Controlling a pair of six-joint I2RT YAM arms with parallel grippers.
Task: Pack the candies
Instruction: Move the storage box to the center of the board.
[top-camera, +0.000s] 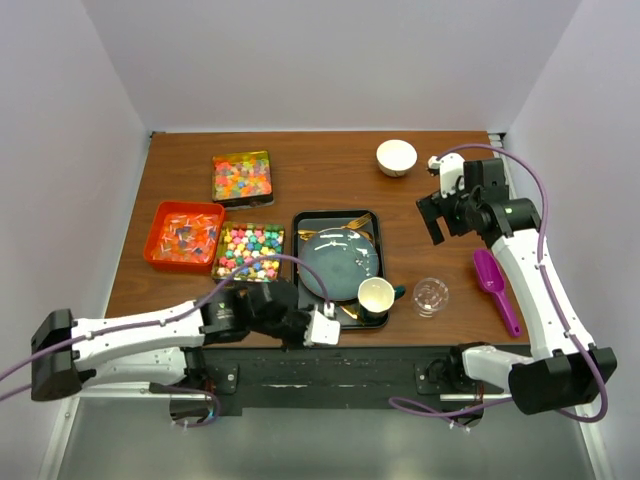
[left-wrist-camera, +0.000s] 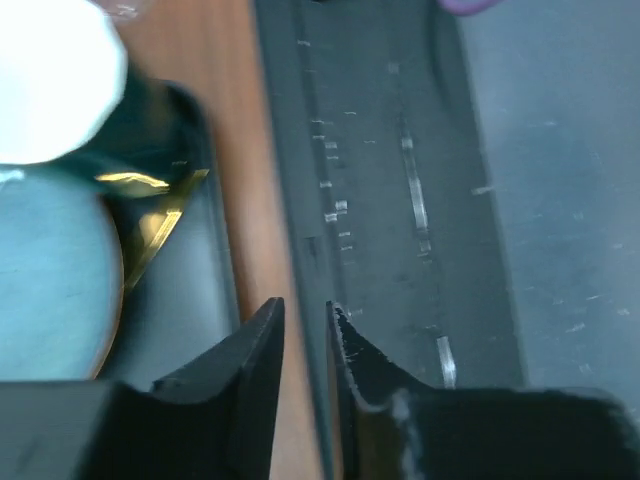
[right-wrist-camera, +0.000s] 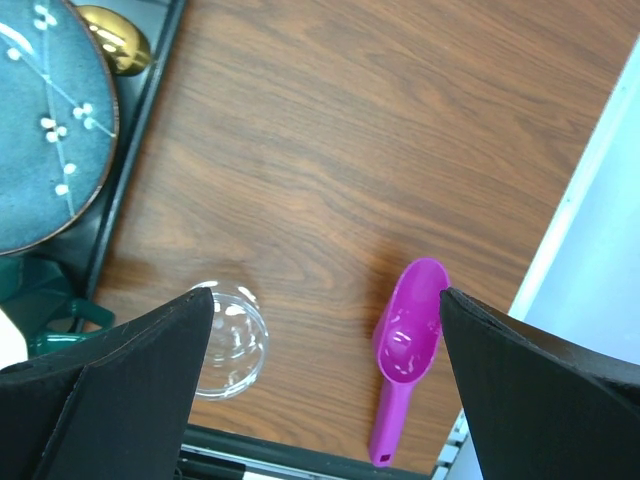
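Black plastic is what worries me here: the black rectangular tray (top-camera: 330, 214) has the left gripper (top-camera: 325, 328) hanging low at its near-left corner, fingers only a narrow slit apart with nothing between them. A careless swing from there could catch the tray's rim or knock the white cup with the teal outside (top-camera: 376, 294) standing at the tray's near edge. The tray also carries a round teal plate (top-camera: 335, 255) and gold cutlery (top-camera: 350, 222), none of it wanted. The candies (top-camera: 250, 250) all sit left of the tray. Pastel lumps fill a clear square box (top-camera: 217, 262) just beside it. Clear-wrapped pieces lie in an orange-red tub (top-camera: 152, 245) farther left, and gummies fill a second clear box (top-camera: 214, 180) beyond those. Just right of the tray stands a small clear round jar (top-camera: 430, 296), apparently empty. A white bowl (top-camera: 396, 157) (also bare, as far as I can see) sits beyond the tray's far-right corner. The right gripper (right-wrist-camera: 325, 300) hovers spread wide and holding nothing over bare table, behind and to the left of the purple plastic scoop (right-wrist-camera: 405, 350), which lies well right of the tray. A clumsy descent might shove the scoop off the table edge.
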